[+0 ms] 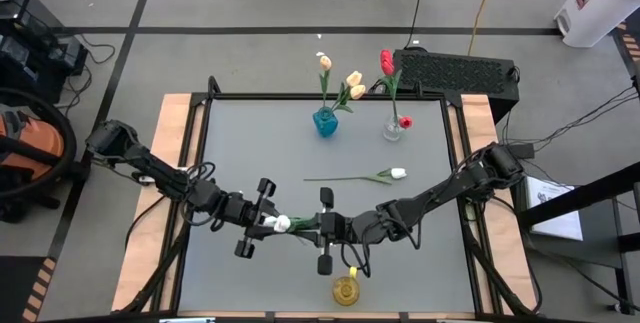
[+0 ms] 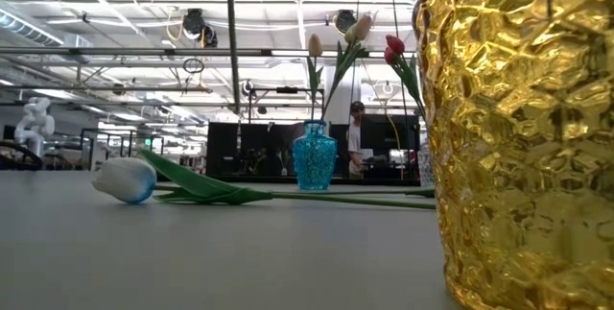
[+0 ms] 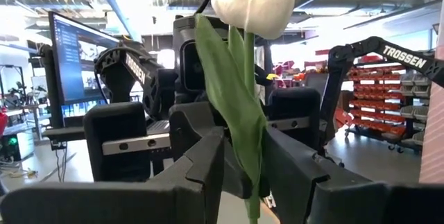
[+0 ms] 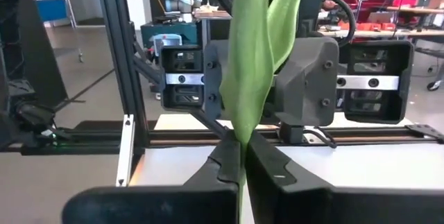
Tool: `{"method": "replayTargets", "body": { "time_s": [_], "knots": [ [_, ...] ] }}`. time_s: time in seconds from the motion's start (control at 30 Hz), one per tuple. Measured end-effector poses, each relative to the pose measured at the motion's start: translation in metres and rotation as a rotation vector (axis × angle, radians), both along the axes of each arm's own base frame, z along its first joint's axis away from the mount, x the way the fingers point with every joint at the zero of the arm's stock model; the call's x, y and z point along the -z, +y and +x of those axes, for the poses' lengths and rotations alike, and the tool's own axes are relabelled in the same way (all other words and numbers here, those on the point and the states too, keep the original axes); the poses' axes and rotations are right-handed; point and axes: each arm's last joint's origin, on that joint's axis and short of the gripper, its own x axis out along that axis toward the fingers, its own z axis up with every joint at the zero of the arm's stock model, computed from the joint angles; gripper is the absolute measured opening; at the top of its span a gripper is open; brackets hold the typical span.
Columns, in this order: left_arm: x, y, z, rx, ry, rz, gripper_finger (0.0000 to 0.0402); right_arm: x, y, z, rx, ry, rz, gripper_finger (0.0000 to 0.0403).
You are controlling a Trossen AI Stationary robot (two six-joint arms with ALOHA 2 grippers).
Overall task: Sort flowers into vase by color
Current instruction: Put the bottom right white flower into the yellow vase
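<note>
A white tulip (image 1: 283, 224) is held in the air near the table's front, between my two grippers, which face each other. It stands about upright, with its bud (image 3: 253, 2) on top and its green leaf (image 4: 250, 57) below. My right gripper (image 4: 243, 163) is shut on it, coming from the right. My left gripper (image 3: 244, 165) is open, one finger on each side of the stem; whether the leaf brushes a finger I cannot tell. A second white tulip (image 1: 372, 176) lies flat on the table. My right gripper pinches the tulip's stem and the lower part of its leaf (image 4: 241, 141) between its two shut fingers. The fingers come in level from the table's right side and lie across the stem. The flower rises above them, clear of the table.
At the far edge a blue vase (image 1: 326, 121) holds cream-yellow tulips, and a clear vase (image 1: 393, 129) holds red ones. A gold vase (image 1: 346, 290) stands at the near edge, below my right gripper. A black box (image 1: 455, 71) sits beyond the far right corner.
</note>
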Motion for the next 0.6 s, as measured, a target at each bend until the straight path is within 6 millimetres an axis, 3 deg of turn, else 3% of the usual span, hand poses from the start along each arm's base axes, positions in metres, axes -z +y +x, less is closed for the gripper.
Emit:
{"method": "replayTargets", "body": {
  "time_s": [0.33, 0.6],
  "knots": [
    [0.002, 0.000, 0.001, 0.000, 0.023, 0.011, 0.0107, -0.004, 0.017, -0.019, 0.176, 0.045, -0.122, 0.0000],
    [0.008, -0.001, 0.002, 0.001, 0.085, 0.013, 0.0107, -0.021, 0.050, -0.051, 0.081, 0.033, -0.124, 0.0000]
  ]
}}
